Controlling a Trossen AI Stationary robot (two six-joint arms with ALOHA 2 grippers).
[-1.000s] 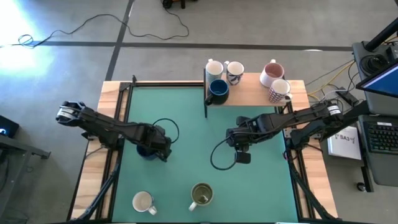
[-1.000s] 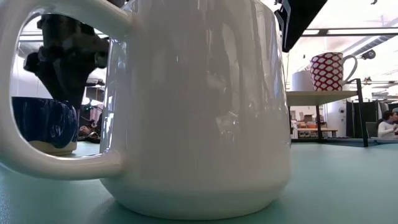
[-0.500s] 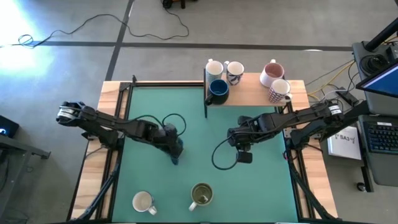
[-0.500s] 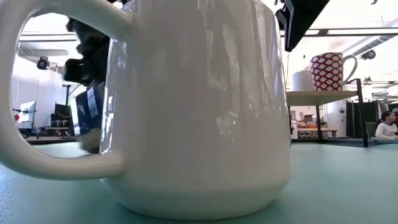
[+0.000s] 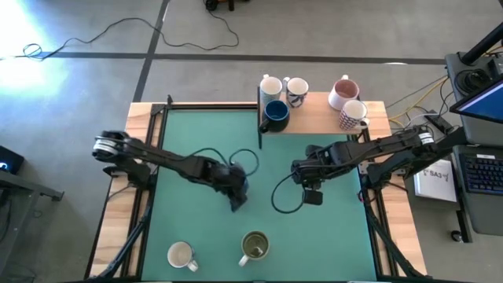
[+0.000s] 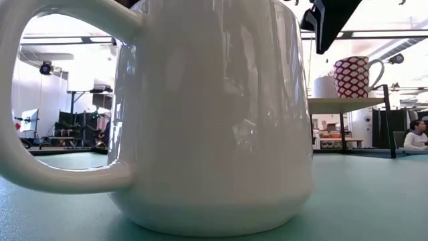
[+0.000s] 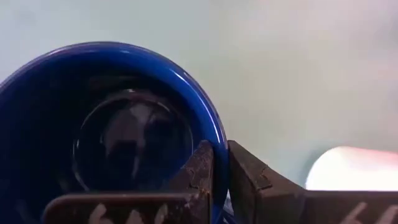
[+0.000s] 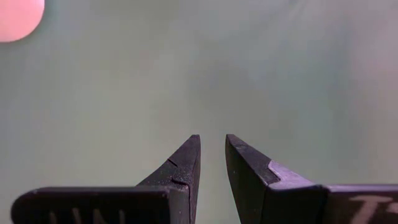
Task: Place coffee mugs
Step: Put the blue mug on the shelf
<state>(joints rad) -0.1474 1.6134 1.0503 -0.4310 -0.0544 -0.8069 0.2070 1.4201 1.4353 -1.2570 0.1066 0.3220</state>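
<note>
From above, your left gripper [image 5: 236, 191] hangs mid-mat with the navy mug; the shelf [image 5: 318, 119] lies toward 1 o'clock, right gripper [image 5: 311, 189] waiting at 3, empty

Low view: a white mug [image 6: 200, 114] fills most of it

Left wrist: fingers pinch the navy mug [image 7: 112, 130] rim. You're carrying; next, clear the shelf's edge

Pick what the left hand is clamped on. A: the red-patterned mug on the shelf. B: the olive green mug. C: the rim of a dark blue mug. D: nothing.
C: the left wrist view shows the left hand pinching the wall of the dark blue mug at its rim.
</note>
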